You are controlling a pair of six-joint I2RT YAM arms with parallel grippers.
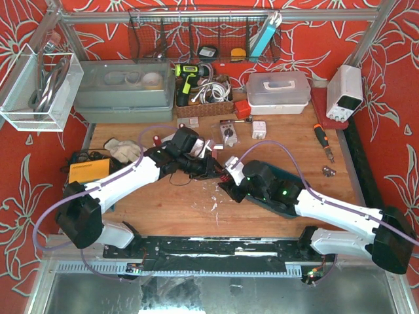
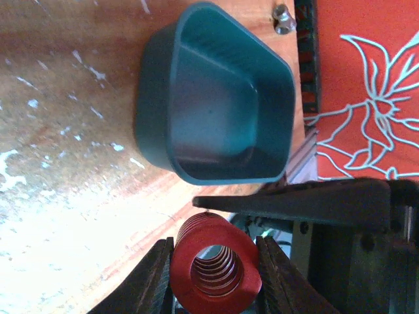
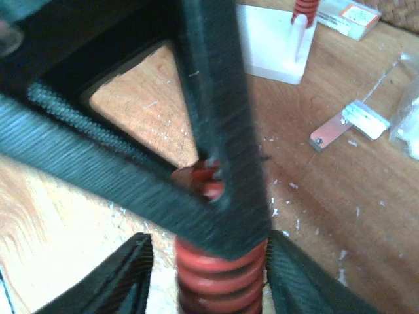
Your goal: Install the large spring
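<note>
The large red spring (image 2: 215, 268) sits end-on between the fingers of my left gripper (image 2: 215, 278), and both pads press on its sides. In the right wrist view the same spring (image 3: 219, 284) stands between the fingers of my right gripper (image 3: 209, 278). The right finger (image 3: 294, 278) is against it and the left finger (image 3: 121, 281) stands off with a gap. The left gripper's black ribbed fingers (image 3: 216, 131) cross in front of the spring. In the top view both grippers meet mid-table, the left gripper (image 1: 208, 165) and the right gripper (image 1: 230, 175).
A dark teal bin (image 2: 216, 98) lies on the wood just beyond the spring. A white stand (image 3: 275, 39) carrying a small red spring, a metal bracket (image 3: 340, 124) and a nut (image 2: 281, 16) lie nearby. A screwdriver (image 1: 322, 139), a power supply (image 1: 345, 91) and storage boxes (image 1: 278, 91) stand at the back.
</note>
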